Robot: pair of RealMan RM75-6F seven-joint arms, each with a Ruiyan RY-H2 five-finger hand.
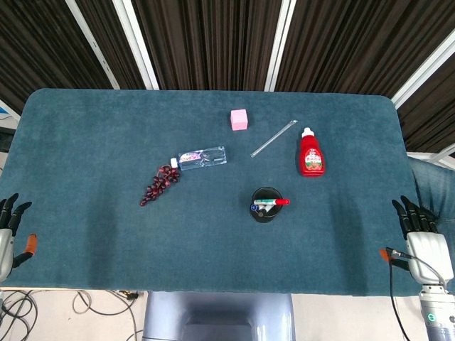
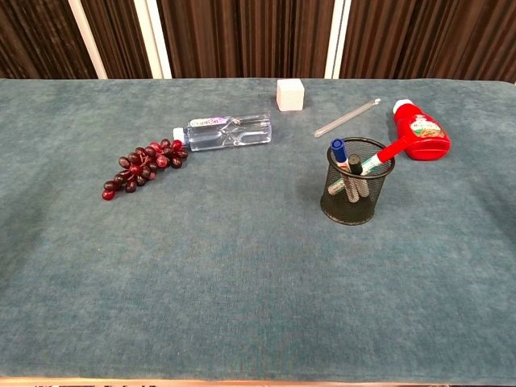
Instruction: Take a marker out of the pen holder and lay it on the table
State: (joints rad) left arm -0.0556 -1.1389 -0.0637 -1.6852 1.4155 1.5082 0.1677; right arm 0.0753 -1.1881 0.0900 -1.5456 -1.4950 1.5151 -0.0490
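Note:
A black mesh pen holder stands right of the table's middle. Several markers lean in it: a red-capped one, a blue-capped one and a dark one. My left hand hangs at the table's front left edge, fingers apart, holding nothing. My right hand hovers at the front right edge, fingers spread and empty. Both hands are far from the holder. The chest view shows neither hand.
A red ketchup bottle lies behind and right of the holder, beside a clear rod. A pink cube sits at the back. A small water bottle and dark grapes lie to the left.

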